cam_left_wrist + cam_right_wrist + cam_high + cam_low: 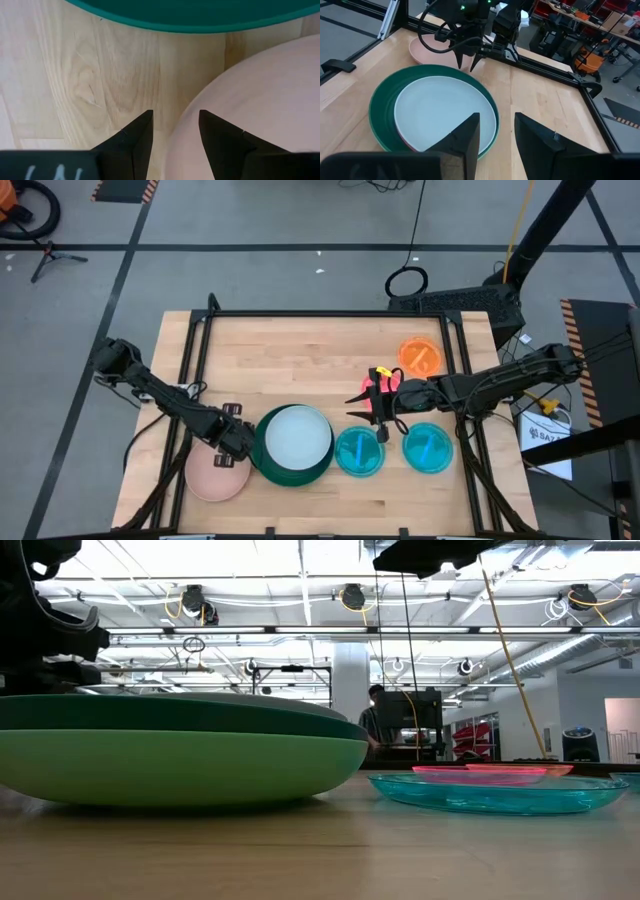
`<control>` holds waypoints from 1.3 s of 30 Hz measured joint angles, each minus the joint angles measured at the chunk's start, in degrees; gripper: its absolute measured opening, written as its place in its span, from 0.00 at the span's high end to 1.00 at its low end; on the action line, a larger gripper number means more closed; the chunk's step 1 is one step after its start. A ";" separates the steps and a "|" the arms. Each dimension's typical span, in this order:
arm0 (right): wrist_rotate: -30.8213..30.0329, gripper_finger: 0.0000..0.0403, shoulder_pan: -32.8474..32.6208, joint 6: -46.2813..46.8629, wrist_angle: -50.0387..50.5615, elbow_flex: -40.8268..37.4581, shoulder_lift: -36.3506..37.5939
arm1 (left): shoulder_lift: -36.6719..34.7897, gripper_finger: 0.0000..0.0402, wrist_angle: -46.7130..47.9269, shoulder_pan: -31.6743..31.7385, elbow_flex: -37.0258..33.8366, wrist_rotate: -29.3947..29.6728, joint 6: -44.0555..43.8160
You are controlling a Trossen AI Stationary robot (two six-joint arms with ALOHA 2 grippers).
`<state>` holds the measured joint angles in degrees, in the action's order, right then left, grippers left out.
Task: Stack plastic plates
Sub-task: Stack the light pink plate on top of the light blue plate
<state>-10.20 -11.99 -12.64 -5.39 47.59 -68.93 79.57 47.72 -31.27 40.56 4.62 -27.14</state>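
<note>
High view: wooden table (pixel 300 340), light planks with a dark frame. Plates visible: a stack (pixel 294 444) with a pale blue plate on top and a dark green rim around it; one salmon plate (pixel 215 475) at its left; two translucent blue plates (pixel 359 451) (pixel 429 447) to its right; one orange plate (pixel 420 355) toward the far right; a hot pink plate (pixel 388 385) partly under the right arm. Left gripper (pixel 232 448) sits low between salmon plate and stack. Right gripper (pixel 378 416) hangs over the gap above the blue plates.

Low view: the stack's green layers are smooth, shallow and rounded.

Left wrist view: fingers (pixel 140 135) parted and empty, straddling the salmon rim.

Right wrist view: fingers (pixel 535 135) apart, empty, above the table, facing the stack.
</note>
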 joint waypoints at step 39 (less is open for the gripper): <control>0.00 0.72 0.00 0.12 -0.41 0.00 0.00 | -0.34 0.88 8.03 0.11 -0.07 11.54 -12.40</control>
<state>-10.20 -11.99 -12.51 -5.80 47.59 -68.93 79.23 55.76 -31.16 40.49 16.16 -39.54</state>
